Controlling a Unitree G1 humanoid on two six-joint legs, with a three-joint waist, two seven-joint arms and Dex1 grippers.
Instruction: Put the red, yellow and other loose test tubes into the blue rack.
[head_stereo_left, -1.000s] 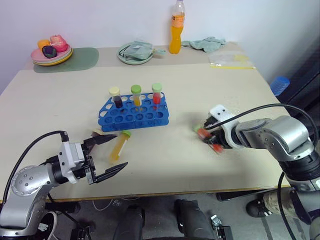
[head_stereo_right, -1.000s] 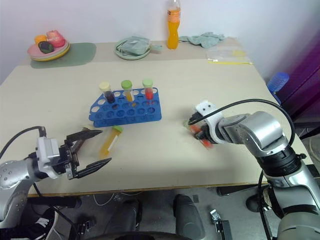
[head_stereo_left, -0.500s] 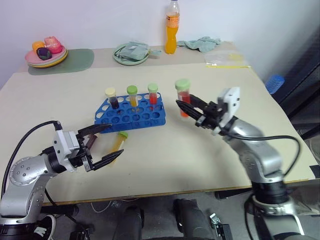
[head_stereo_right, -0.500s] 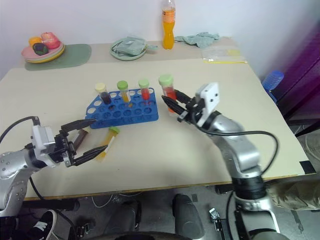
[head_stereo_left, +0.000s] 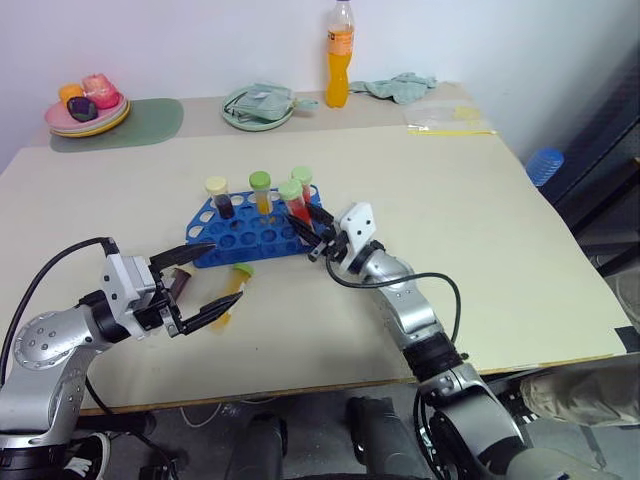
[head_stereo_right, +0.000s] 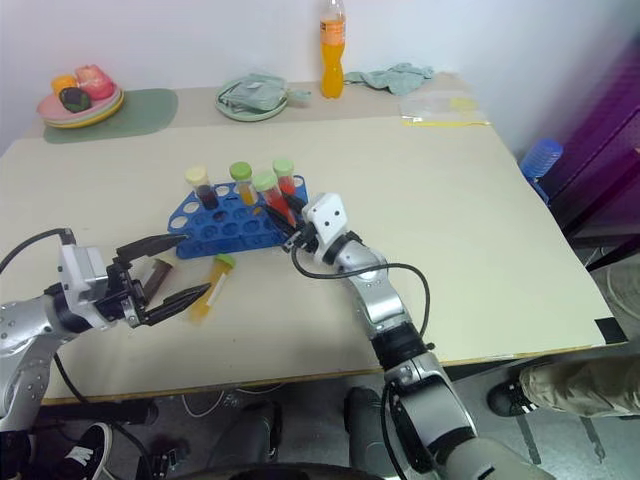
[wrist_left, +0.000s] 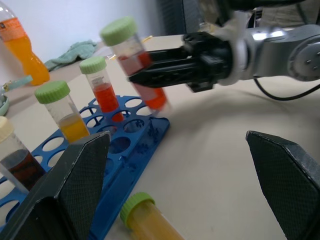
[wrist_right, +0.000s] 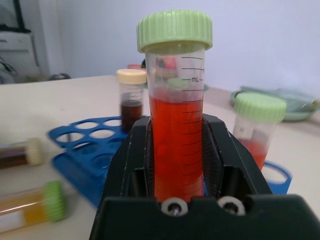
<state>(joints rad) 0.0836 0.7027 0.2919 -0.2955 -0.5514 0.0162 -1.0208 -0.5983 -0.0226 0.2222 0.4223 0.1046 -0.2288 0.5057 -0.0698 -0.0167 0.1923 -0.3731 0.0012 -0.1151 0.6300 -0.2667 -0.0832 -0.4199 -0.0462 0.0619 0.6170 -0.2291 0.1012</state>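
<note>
The right end effector clamps a green-capped tube of red-orange liquid upright between its black fingers. Behind stands the blue rack, holding a cream-capped dark brown tube and another green-capped red tube. Two capped tubes, one yellow and one brown, lie on the table.
</note>
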